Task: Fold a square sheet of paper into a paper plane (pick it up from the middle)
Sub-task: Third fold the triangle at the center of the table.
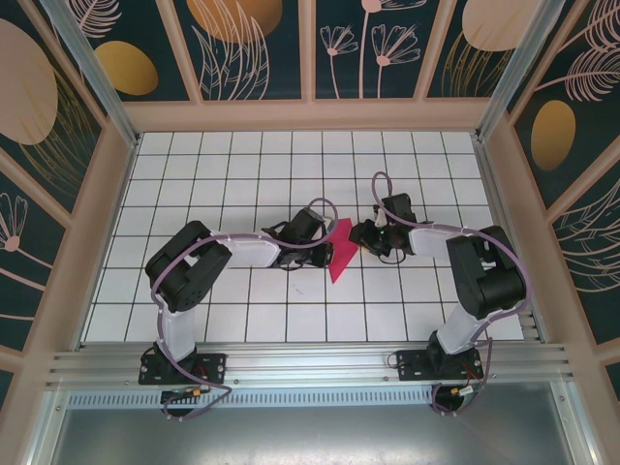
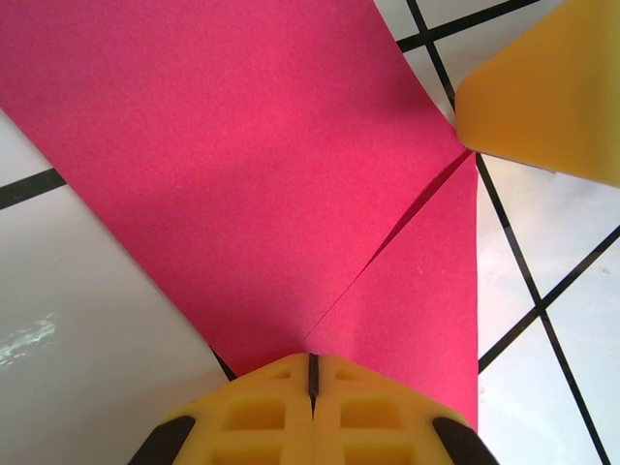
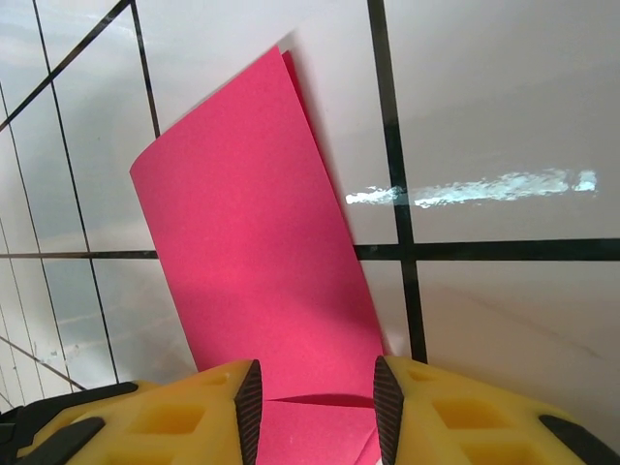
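Left gripper (image 2: pixel 312 373) is shut tight, jaws together w/ no gap, pinching the near edge of the pink sheet (image 2: pixel 252 165) right where two flaps meet at a slit. Right gripper (image 3: pixel 315 387) is partway open. Its jaws stand apart w/ the sheet running between them, and the gap is far wider than thin paper, so I judge nothing's clamped there. In the left wrist view, one right finger (image 2: pixel 552 87) sits at the far tip of that slit; touching or just off, can't tell.

From above, the sheet lies mid-way across the white grid table (image 1: pixel 242 320), between my two grippers. It's already creased into a narrower shape. In the right wrist view, part of it curls up off the tiles.

Step in hand, I reckon: setting a fold along the centre line. To do it well:
- Use the left pinch as the anchor, no pulling.
- Bring the right jaws onto the flap edge sq. to the crease & close gently.
- Press flat along the line.

Risks:
- The flaps go out of line at the slit.
- The paper buckles if both arms tug apart.
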`<state>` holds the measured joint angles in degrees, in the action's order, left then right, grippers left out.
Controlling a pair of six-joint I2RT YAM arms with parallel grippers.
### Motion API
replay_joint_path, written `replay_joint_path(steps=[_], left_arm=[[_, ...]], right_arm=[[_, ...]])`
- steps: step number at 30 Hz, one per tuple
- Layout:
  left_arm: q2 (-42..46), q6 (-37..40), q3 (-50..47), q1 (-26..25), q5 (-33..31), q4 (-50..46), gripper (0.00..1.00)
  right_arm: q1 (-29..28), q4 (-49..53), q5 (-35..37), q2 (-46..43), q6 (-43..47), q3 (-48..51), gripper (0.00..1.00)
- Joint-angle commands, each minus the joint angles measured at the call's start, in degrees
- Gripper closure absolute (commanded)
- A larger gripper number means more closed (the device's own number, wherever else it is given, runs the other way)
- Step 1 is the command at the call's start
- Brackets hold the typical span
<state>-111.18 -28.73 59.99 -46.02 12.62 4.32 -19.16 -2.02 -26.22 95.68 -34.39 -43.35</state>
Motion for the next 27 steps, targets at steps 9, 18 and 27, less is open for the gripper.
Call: replay_joint_path(steps=[9,18,27], left_arm=[[-1.86,1.13,-0.97,0.23,-0.34,-1.76,1.00],[-1.76,1.05,-0.92,0.26,-0.40,-1.69,1.00],[-1.61,1.13,-0.88,0.23,-0.30,-1.86,1.00]], right_arm=[[-0.08,-2.27,-2.57,-1.17,-1.03,2.38,0.62],[-0.09,-2.36,-3.72,-1.88,-0.77,2.20,0.65],[-0.02,2.01,0.22,-2.13,1.00,-0.40,0.63]])
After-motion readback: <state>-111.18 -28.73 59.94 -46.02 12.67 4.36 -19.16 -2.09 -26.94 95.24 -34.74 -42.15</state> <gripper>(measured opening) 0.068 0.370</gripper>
